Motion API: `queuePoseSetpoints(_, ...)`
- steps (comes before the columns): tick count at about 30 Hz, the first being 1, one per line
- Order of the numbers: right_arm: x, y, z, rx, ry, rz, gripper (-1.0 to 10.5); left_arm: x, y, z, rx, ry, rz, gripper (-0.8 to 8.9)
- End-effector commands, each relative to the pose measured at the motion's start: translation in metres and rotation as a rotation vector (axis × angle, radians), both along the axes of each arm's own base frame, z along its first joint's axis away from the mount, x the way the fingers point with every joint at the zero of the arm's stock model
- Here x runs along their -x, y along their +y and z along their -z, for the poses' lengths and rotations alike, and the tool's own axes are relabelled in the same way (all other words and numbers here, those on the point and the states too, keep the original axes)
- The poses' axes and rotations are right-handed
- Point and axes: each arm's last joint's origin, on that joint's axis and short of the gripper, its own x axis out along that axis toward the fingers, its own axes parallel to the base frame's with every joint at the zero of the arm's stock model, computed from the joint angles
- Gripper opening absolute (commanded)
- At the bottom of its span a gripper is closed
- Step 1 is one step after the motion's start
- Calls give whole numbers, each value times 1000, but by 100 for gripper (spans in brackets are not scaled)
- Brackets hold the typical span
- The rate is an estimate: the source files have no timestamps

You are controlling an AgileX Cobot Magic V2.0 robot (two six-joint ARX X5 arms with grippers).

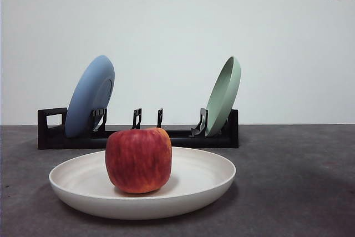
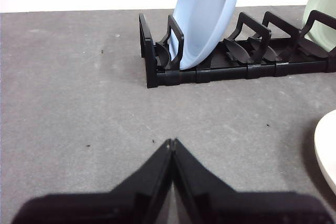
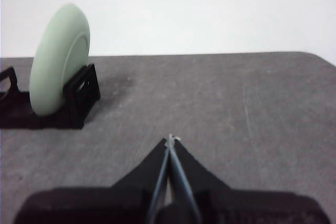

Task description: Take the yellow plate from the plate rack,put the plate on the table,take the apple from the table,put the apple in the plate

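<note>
The yellow plate [image 1: 142,192] lies flat on the counter [image 1: 299,181] in the lower centre of the front view, open side up, and the apple [image 1: 138,160] stands upright in the middle of it, its top dimple facing up. Behind them, across the middle of the frame, the plate rack [image 1: 183,136] runs with its long axis left to right, the square handle loop at its left end. A blue plate [image 1: 90,96] stands on edge near that left end, leaning right at the top; a pale green plate [image 1: 223,96] stands on edge at the right end, leaning the same way. The slots between them hold nothing.

The left gripper [image 2: 171,142] hangs over bare counter near the rack's handle end, jaws pressed together, holding nothing. The right gripper [image 3: 170,140] hangs over bare counter beside the rack's green-plate end, jaws likewise pressed together.
</note>
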Motion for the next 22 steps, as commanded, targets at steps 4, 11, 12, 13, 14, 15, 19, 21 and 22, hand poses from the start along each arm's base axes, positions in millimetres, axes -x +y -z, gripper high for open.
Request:
queuePoseSetpoints(4, 1, 0, 14, 6, 102, -2, 1, 0, 0, 3, 2, 5, -6, -1)
queuePoseSetpoints(11, 1, 0, 14, 6, 101, -1, 1, 0, 0, 3, 3, 5, -6, -1)
queuePoseSetpoints(12, 1, 0, 14, 6, 101, -1, 1, 0, 0, 3, 2, 5, -6, -1)
queuePoseSetpoints(13, 1, 0, 14, 6, 101, -1, 1, 0, 0, 3, 2, 5, -6, -1)
queuePoseSetpoints(14, 1, 0, 14, 6, 101, -2, 1, 0, 0, 3, 3, 5, -6, -1)
queuePoseSetpoints(15, 1, 0, 14, 6, 101, -1, 1, 0, 0, 3, 3, 5, -6, -1)
queuePoseSetpoints(19, 1, 0, 14, 6, 101, -2, 1, 0, 0, 3, 3, 5, -6, -1)
queuePoseSetpoints(21, 1, 0, 14, 6, 101, -2, 1, 0, 0, 3, 2, 5, -6, -1)
queuePoseSetpoints(22, 1, 0, 14, 6, 101, -1, 1, 0, 0, 3, 3, 5, -6, -1)
